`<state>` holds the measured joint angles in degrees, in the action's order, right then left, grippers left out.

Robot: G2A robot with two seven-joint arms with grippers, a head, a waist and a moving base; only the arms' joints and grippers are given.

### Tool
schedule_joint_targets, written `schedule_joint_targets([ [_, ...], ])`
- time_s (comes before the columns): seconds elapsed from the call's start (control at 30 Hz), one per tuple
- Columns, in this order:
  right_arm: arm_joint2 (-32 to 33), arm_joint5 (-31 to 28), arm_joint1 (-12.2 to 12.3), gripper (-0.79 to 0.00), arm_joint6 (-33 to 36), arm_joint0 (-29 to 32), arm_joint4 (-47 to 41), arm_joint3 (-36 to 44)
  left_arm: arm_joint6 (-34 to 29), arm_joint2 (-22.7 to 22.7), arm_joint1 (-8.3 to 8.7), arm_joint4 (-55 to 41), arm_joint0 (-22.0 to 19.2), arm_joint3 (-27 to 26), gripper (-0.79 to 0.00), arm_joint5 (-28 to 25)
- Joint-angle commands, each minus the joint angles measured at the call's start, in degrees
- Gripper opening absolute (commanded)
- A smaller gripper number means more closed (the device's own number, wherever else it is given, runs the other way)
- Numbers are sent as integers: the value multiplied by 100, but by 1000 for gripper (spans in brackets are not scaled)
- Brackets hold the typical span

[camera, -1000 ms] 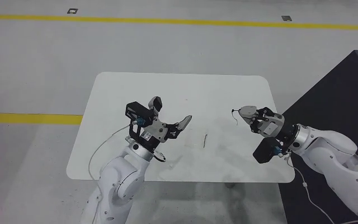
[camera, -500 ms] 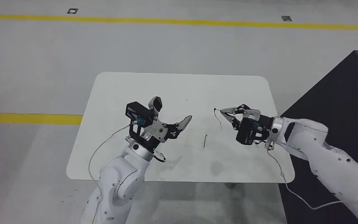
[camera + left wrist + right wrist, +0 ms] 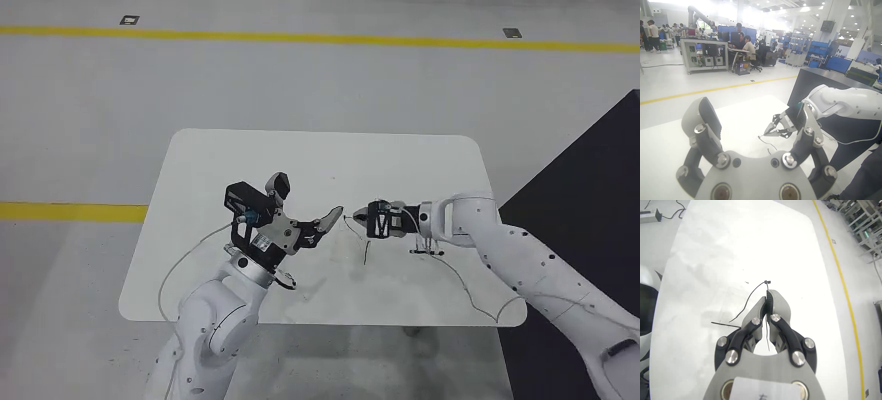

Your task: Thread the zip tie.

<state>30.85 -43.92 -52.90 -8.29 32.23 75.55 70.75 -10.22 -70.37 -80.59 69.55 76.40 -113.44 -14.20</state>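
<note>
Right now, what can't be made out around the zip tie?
Whether the zip tie is threaded: head too small in every view.
Its clamped stretch: hidden inside the shut right gripper, right wrist view.
The thin dark strip on the table: one end behind that gripper, unidentifiable in top view.

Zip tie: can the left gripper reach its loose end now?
Likely yes. The left gripper is open, facing the right gripper, which pinches the zip tie; its loose end hangs between them, unobstructed.
</note>
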Motion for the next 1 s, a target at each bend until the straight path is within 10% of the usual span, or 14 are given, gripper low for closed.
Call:
schedule_joint_targets([
  [0.0,-167,-115,-156,-785,21,-129,39,-295,0,0,0,0,0,0,0,0],
  [0.17,-425,-392,-420,-767,-12,-269,166,-761,0,0,0,0,0,0,0,0],
  [0.33,-511,-599,-590,-413,-41,-373,240,-1017,0,0,0,0,0,0,0,0],
  [0.43,-422,-542,-600,0,-307,-470,465,-962,0,0,0,0,0,0,0,0],
  [0.67,562,1353,-160,0,-1202,-206,1551,-147,0,0,0,0,0,0,0,0],
  [0.97,2531,3959,612,0,-1048,1995,2266,1785,0,0,0,0,0,0,0,0],
])
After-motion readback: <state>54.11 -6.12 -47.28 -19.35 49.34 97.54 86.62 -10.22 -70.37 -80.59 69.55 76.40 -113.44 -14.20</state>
